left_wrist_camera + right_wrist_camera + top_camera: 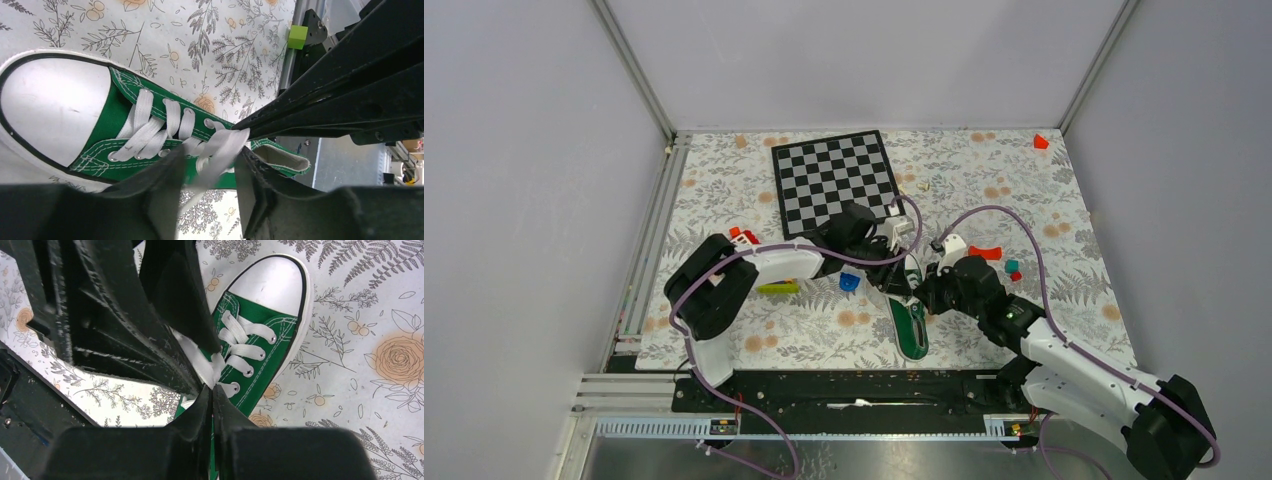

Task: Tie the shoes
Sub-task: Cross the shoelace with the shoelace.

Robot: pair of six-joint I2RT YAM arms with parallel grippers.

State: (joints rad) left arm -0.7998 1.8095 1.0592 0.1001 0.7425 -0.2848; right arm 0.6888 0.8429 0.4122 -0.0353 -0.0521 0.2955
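Observation:
The green sneaker [911, 330] with white laces lies on the flowered cloth between my two arms. In the left wrist view its white toe cap [50, 107] is at the left and its tongue [280, 159] at the right. My left gripper [209, 160] is open, its fingers [157, 185] standing either side of a loose white lace strand [222, 150] with a gap on both sides. My right gripper [212, 388] is shut on a white lace [202, 362] just above the top eyelets. The two grippers meet over the laces [911, 280].
A chessboard [834, 180] lies behind the shoe. Small blocks sit around: blue [850, 283], yellow-green [778, 288], red [990, 253], teal [1012, 267], and red in the far corner [1040, 142]. A black rail [844, 390] runs along the near edge.

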